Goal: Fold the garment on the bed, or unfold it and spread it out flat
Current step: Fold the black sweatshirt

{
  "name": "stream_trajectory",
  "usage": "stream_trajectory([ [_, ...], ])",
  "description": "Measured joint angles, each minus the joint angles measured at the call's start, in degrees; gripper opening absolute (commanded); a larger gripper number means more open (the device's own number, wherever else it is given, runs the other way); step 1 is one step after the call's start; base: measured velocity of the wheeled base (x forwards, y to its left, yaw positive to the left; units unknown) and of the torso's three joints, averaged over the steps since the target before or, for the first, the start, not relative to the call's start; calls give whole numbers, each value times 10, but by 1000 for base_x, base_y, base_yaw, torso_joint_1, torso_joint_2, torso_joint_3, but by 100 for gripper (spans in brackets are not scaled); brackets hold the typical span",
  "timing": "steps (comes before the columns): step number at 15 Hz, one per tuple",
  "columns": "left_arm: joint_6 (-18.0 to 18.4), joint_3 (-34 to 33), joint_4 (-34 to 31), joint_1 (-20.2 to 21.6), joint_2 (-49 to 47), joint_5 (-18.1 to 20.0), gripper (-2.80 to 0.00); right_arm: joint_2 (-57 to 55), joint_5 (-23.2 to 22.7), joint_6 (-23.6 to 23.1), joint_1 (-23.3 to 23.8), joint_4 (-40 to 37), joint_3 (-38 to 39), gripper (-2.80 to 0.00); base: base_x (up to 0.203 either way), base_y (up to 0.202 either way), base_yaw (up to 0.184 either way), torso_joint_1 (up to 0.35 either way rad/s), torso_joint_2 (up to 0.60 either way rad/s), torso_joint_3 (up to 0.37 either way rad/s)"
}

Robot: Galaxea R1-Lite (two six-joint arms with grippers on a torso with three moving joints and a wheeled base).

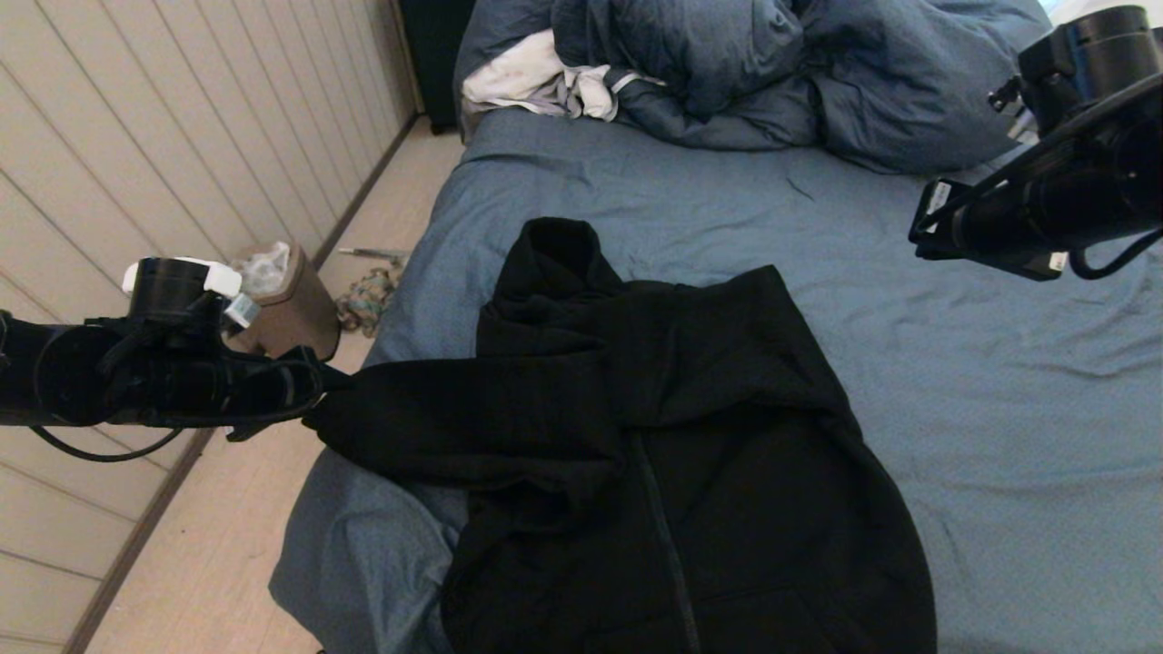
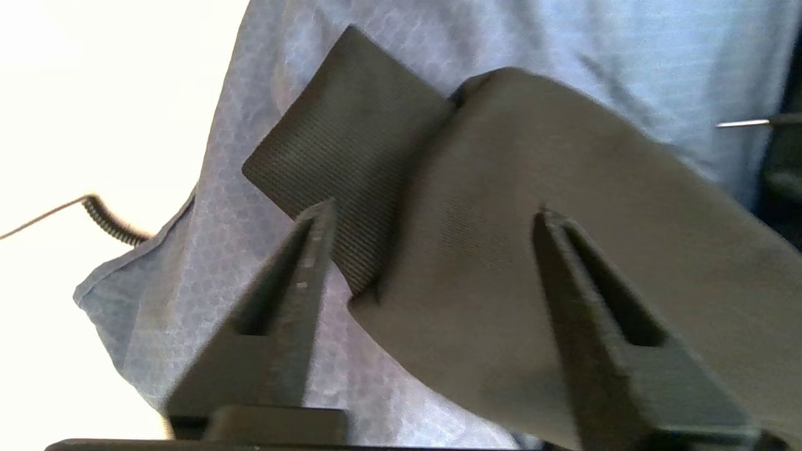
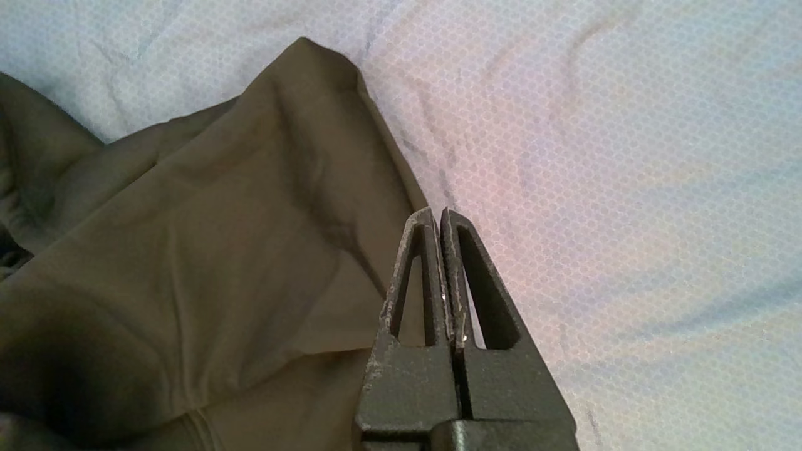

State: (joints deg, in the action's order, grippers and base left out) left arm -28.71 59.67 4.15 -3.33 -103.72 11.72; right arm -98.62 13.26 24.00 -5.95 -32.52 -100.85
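Spreading stage: the garment [image 1: 672, 436] lies centre-low on the bed [image 1: 999, 400], one sleeve [image 2: 501, 250] stretched left between the parted left tool [image 1: 313, 400]; next, judged, the empty, closed right tool [image 3: 442, 216], upper right, must draw out the far side.

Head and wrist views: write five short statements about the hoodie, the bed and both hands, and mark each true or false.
1. The garment lies on the bed. True.
2. The left hand is open, its fingers straddling the sleeve end near the ribbed cuff. True.
3. The right hand grips the garment's hem. False: it is shut on nothing, raised above the sheet.
4. The hood points toward the duvet. True.
5. The garment is folded into a neat square. False: it lies loosely spread, one sleeve stretched toward the bed's left edge.
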Motion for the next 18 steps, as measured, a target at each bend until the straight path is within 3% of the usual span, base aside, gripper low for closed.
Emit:
stream_trajectory([
  [10, -1, -27, 44, -27, -32, -2, 0, -17, 0, 1, -10, 4, -22, -280, 0, 0, 0, 0, 0, 0],
  [11, -2, -29, 45, -28, -33, -2, -280, -18, 0, 2, -9, 4, -22, -280, 0, 0, 0, 0, 0, 0],
  [18, -8, -31, 44, -30, -29, -1, -280, -18, 1, 1, -5, 5, -26, -280, 0, 0, 0, 0, 0, 0],
])
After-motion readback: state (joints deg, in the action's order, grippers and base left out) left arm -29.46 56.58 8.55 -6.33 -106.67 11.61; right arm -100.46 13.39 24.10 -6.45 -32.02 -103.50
